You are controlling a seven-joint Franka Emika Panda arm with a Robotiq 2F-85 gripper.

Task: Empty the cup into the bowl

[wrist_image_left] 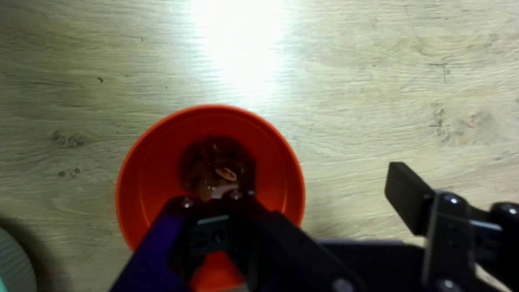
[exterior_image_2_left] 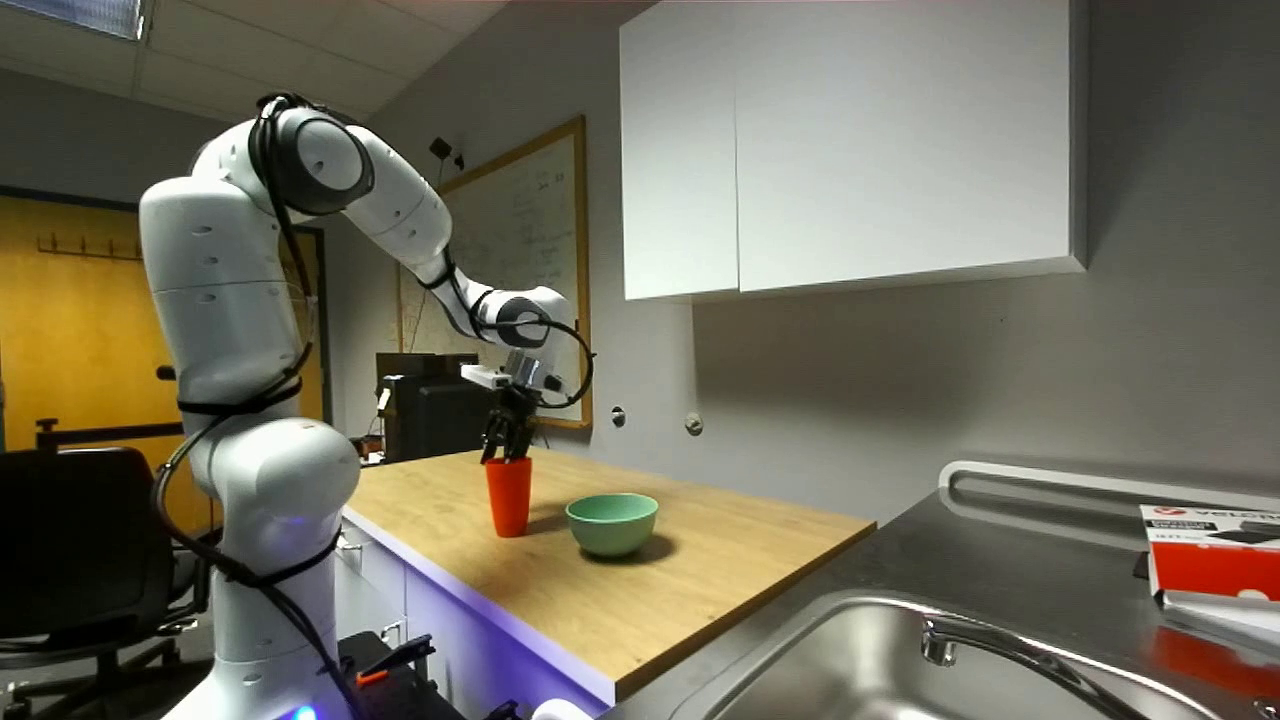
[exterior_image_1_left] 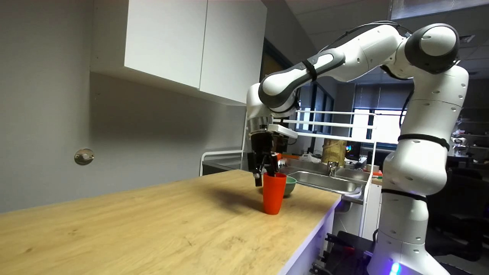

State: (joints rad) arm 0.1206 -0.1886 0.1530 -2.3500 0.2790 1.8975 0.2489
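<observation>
Gripper point(wrist_image_left: 326, 186) seemingly straddles one wall of the cup point(exterior_image_1_left: 273, 195).

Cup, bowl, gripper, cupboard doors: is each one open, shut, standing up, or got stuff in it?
Cup: standing upright, with brown stuff inside.
Bowl: right way up; its bottom is hidden.
Gripper: open, one finger inside the cup, the other outside.
Cupboard doors: shut.

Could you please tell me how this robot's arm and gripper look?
The arm is white and rounded, with dark grey joint rings, black straps and black cables. A blue light glows at the bottom. The gripper is black, with jointed fingers ending in blocky pads.
</observation>
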